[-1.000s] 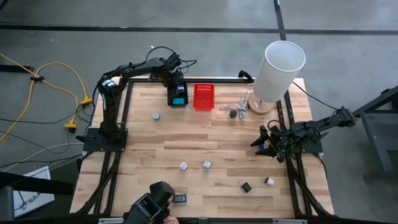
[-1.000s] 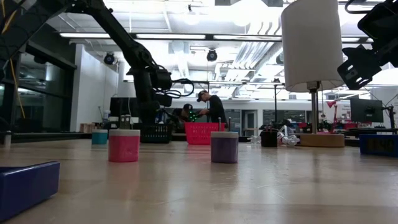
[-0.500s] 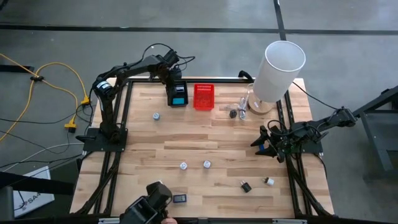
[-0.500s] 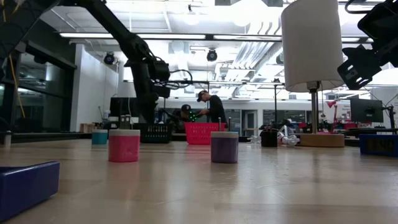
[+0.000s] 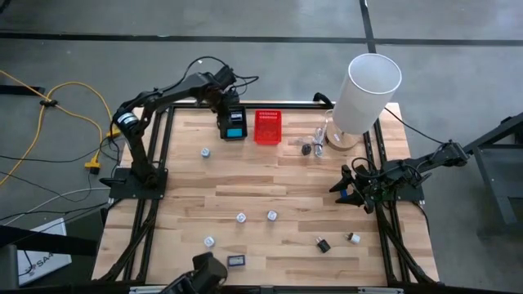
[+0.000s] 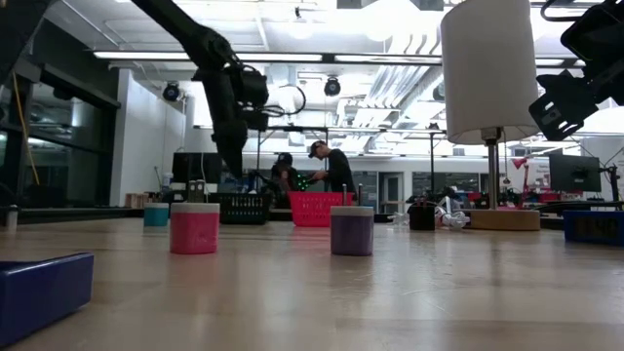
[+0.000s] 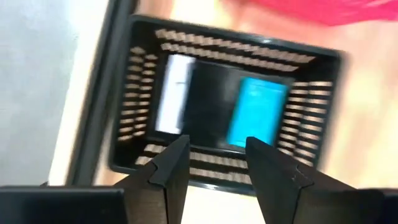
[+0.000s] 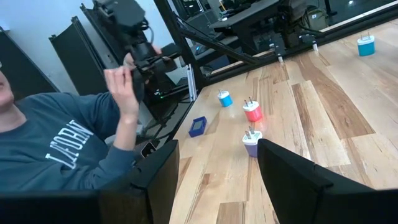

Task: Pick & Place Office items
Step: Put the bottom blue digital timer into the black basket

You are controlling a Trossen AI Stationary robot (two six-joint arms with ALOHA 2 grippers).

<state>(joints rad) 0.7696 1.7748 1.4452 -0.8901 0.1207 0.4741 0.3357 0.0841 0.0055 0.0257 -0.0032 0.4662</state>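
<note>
At the desk's [image 5: 270,184] near edge, about 6 o'clock, a black-framed tag [image 5: 236,260] lies flat, with a small white plug [image 5: 209,242] just beyond it toward 7 o'clock. Toward 5 o'clock sit a small black clip [image 5: 323,244] and a white piece [image 5: 354,238], close together but apart. Nearer the middle, two more small white plugs [image 5: 241,218] and [image 5: 271,216] stand side by side; in the low view they show as a pink piece [image 6: 195,228] and a purple piece [image 6: 351,231].

At 3 o'clock the right pincer [image 5: 345,187] waits at the desk's edge, its jaws spread wide with nothing between them. Its wrist camera sees a person's raised hand [image 8: 124,84] beyond the desk.

Farther back, a lone white plug [image 5: 204,152] sits toward 10 o'clock. At 12 o'clock the black mesh basket [image 5: 233,125] holds a teal piece [image 7: 256,113] and a white-blue bar [image 7: 171,93]; the red mesh basket [image 5: 267,127] stands just beside it. The left pincer [image 7: 210,163] hangs above the black basket, jaws partly apart and empty. At 1 o'clock some clear and dark bits [image 5: 312,144] cluster by the tall white cylinder [image 5: 364,94].
</note>
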